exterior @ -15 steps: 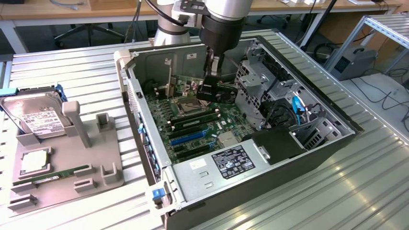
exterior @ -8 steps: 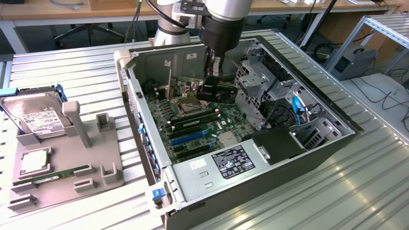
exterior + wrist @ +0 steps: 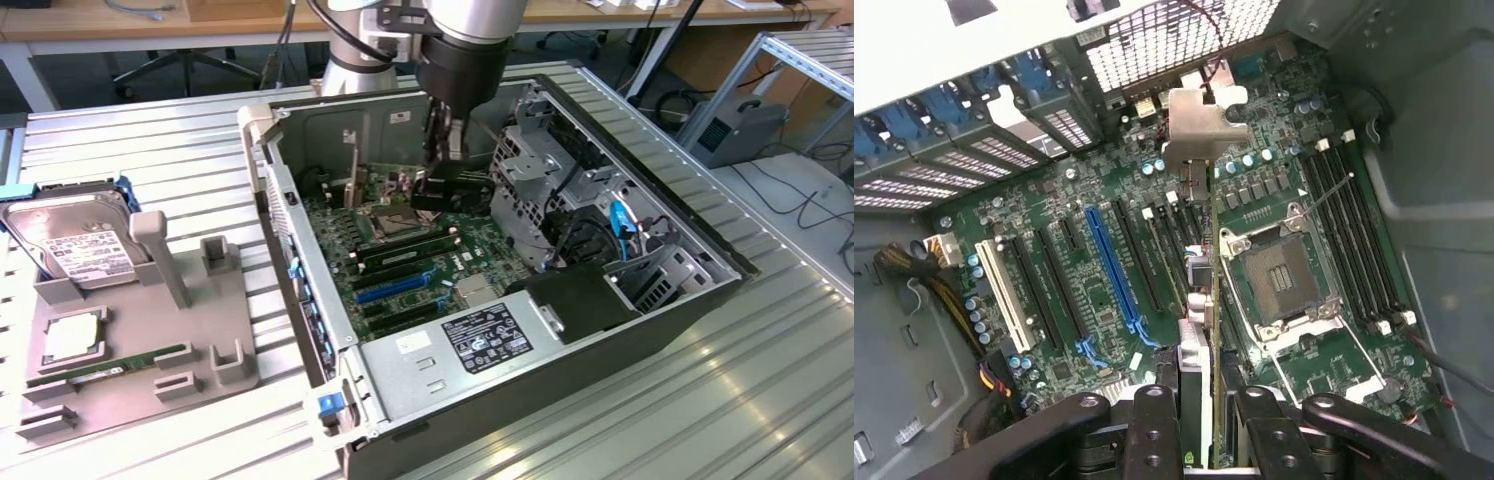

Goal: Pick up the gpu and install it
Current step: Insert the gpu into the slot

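My gripper [image 3: 1200, 432] is shut on the gpu [image 3: 1199, 335], which I see edge-on between the two black fingers [image 3: 1154, 425]. The card's silvery metal bracket [image 3: 1199, 125] points toward the perforated rear wall of the case. The gpu hangs above the green motherboard [image 3: 1054, 200], over the black expansion slots between the blue slot [image 3: 1112, 265] and the CPU socket [image 3: 1279, 275]. In the exterior view the gripper [image 3: 447, 160] reaches down into the open computer case [image 3: 667, 300], and the dark gpu [image 3: 451, 190] sits just above the board. Whether the card touches a slot I cannot tell.
A drive cage and cables [image 3: 587, 220] crowd the case on the exterior view's right. A grey fixture tray [image 3: 147, 350] on the exterior view's left carries a silver hard drive [image 3: 80, 245], a green memory stick [image 3: 120, 362] and a square chip [image 3: 74, 340]. Blue slot latches [image 3: 954, 100] line the case's rear wall.
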Controlling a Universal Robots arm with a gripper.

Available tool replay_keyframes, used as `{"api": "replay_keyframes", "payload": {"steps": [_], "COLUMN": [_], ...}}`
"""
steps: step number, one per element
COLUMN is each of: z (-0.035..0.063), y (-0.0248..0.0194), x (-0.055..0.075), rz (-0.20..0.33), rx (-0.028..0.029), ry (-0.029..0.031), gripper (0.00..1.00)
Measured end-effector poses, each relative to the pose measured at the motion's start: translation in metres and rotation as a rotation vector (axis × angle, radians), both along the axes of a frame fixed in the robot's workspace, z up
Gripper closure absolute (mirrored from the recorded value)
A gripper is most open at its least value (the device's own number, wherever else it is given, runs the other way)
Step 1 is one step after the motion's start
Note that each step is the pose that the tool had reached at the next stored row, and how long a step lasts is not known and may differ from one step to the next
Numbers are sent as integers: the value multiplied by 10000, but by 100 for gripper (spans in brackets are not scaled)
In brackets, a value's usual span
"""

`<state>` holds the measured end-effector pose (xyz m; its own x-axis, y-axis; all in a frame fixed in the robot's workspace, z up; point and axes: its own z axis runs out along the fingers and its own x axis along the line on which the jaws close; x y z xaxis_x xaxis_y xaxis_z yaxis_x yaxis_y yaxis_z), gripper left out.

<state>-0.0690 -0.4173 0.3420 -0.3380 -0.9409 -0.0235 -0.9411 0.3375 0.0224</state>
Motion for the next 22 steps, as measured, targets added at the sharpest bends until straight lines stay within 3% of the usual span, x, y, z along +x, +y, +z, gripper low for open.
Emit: {"api": "replay_keyframes", "payload": {"steps": [17,22], "z": [-14,-15], "y": [0,0], "x": [0,0], "rz": [2995,3364], "rx": [-2,-1], "ry": [0,0], "gripper": [73,73]}}
